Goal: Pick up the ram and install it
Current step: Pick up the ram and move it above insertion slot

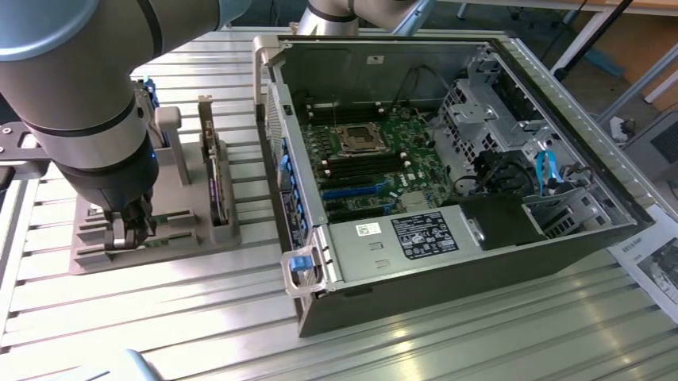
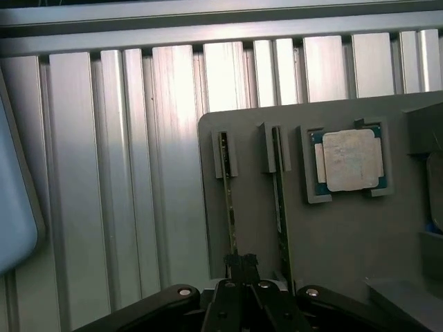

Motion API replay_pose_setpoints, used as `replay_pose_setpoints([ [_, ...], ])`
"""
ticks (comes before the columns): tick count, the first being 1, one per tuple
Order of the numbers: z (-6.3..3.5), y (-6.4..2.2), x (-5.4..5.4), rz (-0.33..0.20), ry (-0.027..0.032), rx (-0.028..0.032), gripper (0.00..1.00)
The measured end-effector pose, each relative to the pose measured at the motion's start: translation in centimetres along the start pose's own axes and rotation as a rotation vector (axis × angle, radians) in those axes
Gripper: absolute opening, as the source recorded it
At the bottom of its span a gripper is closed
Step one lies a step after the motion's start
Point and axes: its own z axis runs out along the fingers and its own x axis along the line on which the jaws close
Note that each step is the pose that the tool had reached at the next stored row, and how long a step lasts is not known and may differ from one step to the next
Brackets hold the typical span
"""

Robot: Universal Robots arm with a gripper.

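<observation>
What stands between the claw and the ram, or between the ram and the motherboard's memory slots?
Nothing between the claw and the ram: its tips meet on the stick. Toward the memory slots, the upright expansion card and the case wall stand between, though the case lies open above.

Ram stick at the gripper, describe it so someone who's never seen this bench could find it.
Beside the open computer case sits a grey tray. Two thin green sticks stand on edge in its slots next to a square silver processor chip. The ram stick is the one farther from the chip, pinched by the gripper.
</observation>
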Motion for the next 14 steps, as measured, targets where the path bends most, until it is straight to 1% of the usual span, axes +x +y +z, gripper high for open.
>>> replay_pose_setpoints([
  [7,0.0,0.02,0.0,0.0,0.0001,0.0,0.1],
  [8,0.0,0.03,0.0,0.0,0.0,0.0,0.11],
  [10,0.0,0.03,0.0,0.0,0.0001,0.0,0.24],
  [14,0.0,0.03,0.0,0.0,0.0,0.0,0.24],
])
